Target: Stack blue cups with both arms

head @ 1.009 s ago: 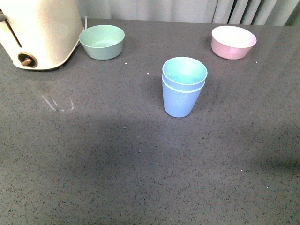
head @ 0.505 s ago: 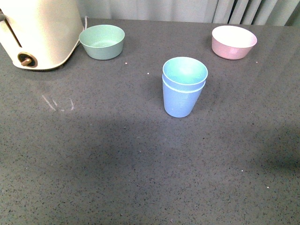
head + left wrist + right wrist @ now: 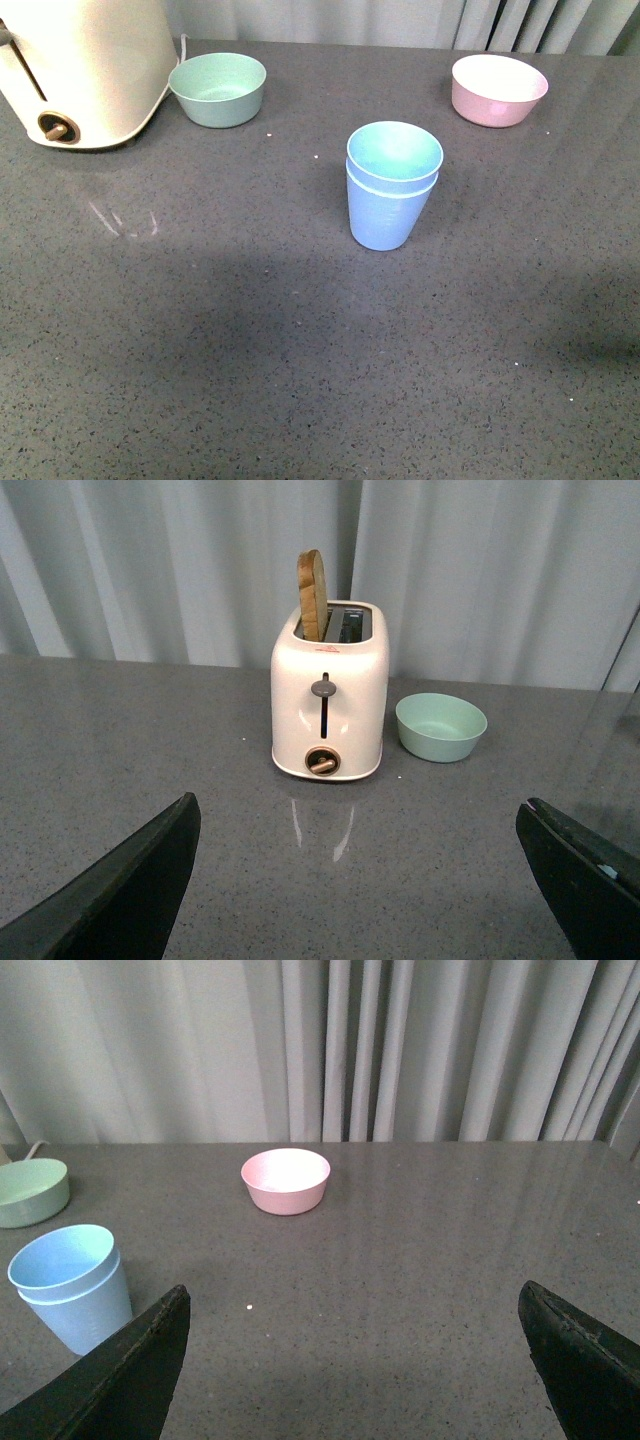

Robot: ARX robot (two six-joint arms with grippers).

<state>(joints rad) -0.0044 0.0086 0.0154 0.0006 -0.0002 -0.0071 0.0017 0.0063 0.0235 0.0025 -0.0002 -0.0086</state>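
Note:
The two blue cups [image 3: 390, 195] stand upright as one stack in the middle of the grey table, one nested inside the other, turquoise inside showing. The stack also shows in the right wrist view [image 3: 72, 1285]. Neither arm shows in the front view. My left gripper [image 3: 360, 820] is open and empty, its black fingers [image 3: 130, 890] wide apart over bare table, facing the toaster. My right gripper [image 3: 355, 1305] is open and empty, its fingers [image 3: 585, 1360] wide apart, well back from the cups.
A cream toaster [image 3: 85, 70] with a slice in its slot [image 3: 313, 595] stands at the back left. A mint-green bowl [image 3: 218, 90] sits beside it. A pink bowl [image 3: 498, 90] sits at the back right. Curtains hang behind the table.

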